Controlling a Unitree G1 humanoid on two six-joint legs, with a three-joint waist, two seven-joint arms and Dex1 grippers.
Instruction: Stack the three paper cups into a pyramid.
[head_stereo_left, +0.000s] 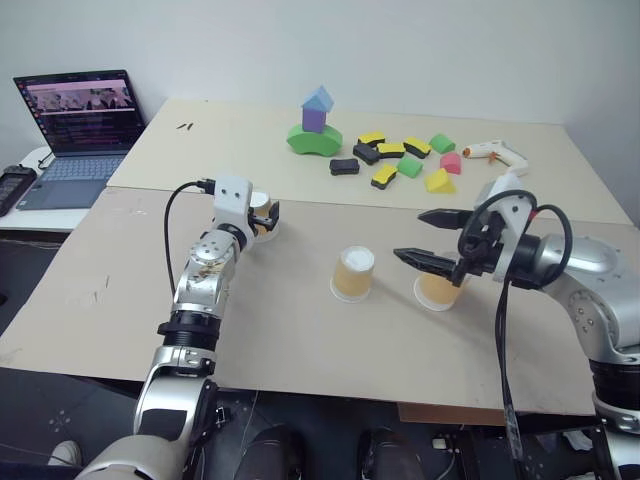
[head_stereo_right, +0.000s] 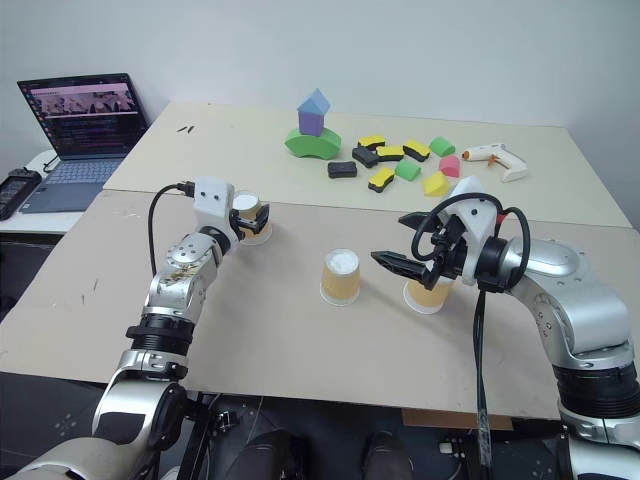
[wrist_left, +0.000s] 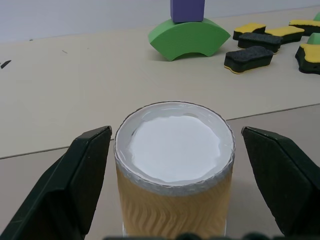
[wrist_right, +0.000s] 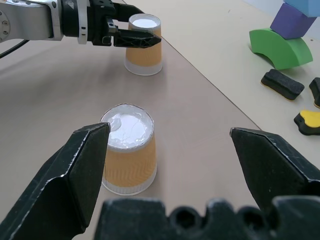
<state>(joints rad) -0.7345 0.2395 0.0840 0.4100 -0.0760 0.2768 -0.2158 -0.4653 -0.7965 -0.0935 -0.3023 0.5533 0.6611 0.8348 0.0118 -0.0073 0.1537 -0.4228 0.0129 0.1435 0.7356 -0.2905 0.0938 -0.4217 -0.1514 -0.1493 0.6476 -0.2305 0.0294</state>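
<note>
Left hand (head_stereo_left: 268, 218) level, fingers straddling cup (wrist_left: 174, 165), not touching.

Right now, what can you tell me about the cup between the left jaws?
This paper cup is tan-orange with a wavy ribbed wall, and it looks like paper. It stands upside down on the beige table, so its round white base, ringed by a pale edge, faces up and its wide mouth rests on the tabletop. The left gripper has a black finger on each side of it, with gaps showing, so it is not squeezed yet.
</note>
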